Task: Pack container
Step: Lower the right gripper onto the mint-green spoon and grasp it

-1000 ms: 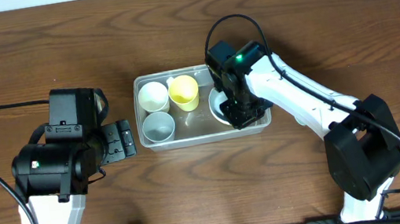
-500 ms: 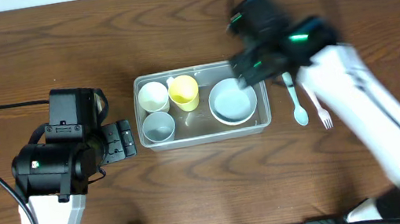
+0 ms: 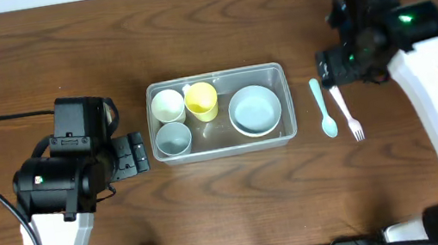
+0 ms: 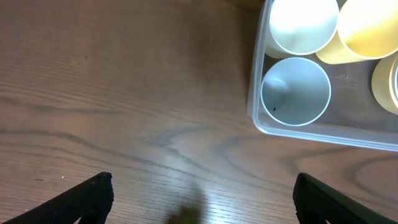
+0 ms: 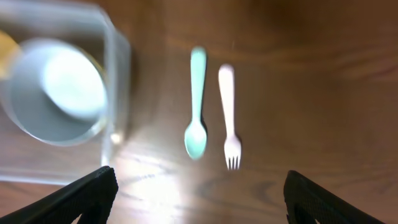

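since a second ago the right arm has swung off the tub and the right fingers (image 5: 199, 177) have spread wide, leaving the pale blue round bowl (image 3: 254, 109) inside it. the left arm has not shifted.

both pairs of fingers are now wide apart and hold nothing. the left fingers (image 4: 204, 186) hang over bare wooden tabletop (image 3: 35, 54).

the clear rectangular plastic tub with rounded corners (image 3: 213, 138) lies ahead of the left fingers and off to one side, near but not touching. from the right fingers it sits off to the side, just past the mint green plastic spoon (image 3: 322, 109). spoon and pale plastic fork (image 3: 347, 116) lie side by side, apart, on the tabletop below the gap between the right fingers.

the tub also holds a white cup (image 3: 168, 105), a yellow cup (image 3: 201, 101) and a pale grey-blue cup (image 3: 172, 137), all mouth up.

the tub looks light, with thin, slick walls likely to flex. the best hold is probably the rim of a short end, one finger inside and one outside, moved gently so the loose cups do not tip.
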`<state>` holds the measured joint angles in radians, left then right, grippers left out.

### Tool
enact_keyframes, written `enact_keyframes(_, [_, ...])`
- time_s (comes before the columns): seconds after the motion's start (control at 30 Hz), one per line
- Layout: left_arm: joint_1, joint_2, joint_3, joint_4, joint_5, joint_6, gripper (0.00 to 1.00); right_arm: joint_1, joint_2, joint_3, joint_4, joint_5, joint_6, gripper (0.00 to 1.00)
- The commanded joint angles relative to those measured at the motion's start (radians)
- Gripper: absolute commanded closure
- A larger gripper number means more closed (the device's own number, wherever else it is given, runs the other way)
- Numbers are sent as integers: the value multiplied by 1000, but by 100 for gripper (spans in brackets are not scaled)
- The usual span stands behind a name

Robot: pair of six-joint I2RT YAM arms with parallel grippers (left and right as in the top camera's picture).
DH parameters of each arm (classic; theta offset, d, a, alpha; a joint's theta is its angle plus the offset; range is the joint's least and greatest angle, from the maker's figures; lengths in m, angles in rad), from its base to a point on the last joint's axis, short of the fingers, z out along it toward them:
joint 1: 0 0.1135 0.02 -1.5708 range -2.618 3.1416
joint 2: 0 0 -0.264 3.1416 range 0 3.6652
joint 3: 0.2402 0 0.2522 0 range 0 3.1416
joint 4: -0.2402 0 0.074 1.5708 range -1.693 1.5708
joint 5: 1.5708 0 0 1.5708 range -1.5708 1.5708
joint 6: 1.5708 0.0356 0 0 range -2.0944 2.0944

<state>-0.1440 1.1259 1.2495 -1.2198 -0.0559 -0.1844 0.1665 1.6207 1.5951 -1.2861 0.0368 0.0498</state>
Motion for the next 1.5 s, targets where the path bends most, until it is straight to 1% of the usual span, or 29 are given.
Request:
enact_keyframes(0.0, [6,4,-5,-3,-5,-13,7,-4,47,-66,13,-19,-70,17])
enact_keyframes(0.17, [6,4,-5,-3,-5,-13,7,-3,119,-149,73,-69,-102,18])
enact_keyframes(0.37, [6,4,-5,-6,-5,-13,7,-1,214,-216,135,-72,-104,18])
enact_keyframes(0.87, [6,4,-5,-6,-5,-13,7,-1,388,-224,172,-71,-103,18])
enact_keyframes(1.1, [6,4,-5,-6,-5,-13,7,-1,426,-224,204,-71,-103,18])
enact_keyframes(1.47, [6,4,-5,-6,-5,-13,7,-1,427,-230,252,-71,-96,17])
